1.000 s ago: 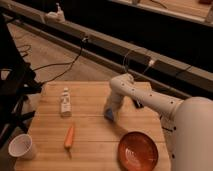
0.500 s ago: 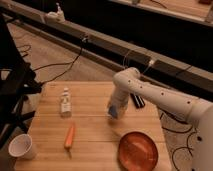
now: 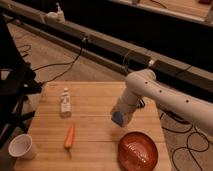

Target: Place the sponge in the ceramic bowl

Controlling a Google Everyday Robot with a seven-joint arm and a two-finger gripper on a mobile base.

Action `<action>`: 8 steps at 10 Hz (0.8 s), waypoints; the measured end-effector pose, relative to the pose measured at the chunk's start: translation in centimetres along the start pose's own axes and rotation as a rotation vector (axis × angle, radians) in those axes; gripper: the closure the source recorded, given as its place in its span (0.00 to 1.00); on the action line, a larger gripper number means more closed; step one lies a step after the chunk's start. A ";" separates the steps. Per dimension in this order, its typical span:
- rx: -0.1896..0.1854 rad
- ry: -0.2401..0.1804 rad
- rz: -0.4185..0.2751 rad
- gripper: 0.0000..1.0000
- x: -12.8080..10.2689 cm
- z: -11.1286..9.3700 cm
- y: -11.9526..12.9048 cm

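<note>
Just above the pale wooden table (image 3: 95,125), the white robot arm's gripper (image 3: 118,115) is closed around a small blue rectangular soft sponge (image 3: 117,120), held off the tabletop. Sponge and gripper sit near the wide, glossy orange-red ceramic bowl (image 3: 137,150), up and left of it, not touching

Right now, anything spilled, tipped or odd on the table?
Nothing stands out. The gripper holds the sponge near the bowl, not yet in it. Bottle and cup stand upright; the carrot lies flat. No spill shows.
</note>
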 end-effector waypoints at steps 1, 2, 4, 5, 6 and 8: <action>-0.013 -0.021 0.005 1.00 -0.3 -0.4 1.5; -0.032 -0.040 0.015 1.00 -0.6 -0.8 3.2; -0.067 -0.069 0.035 0.98 -0.9 -1.4 6.2; -0.083 -0.089 0.043 0.91 -1.3 -1.5 7.6; -0.097 -0.117 0.053 0.79 -1.8 -1.2 8.9; -0.111 -0.163 0.064 0.61 -2.8 -0.5 10.2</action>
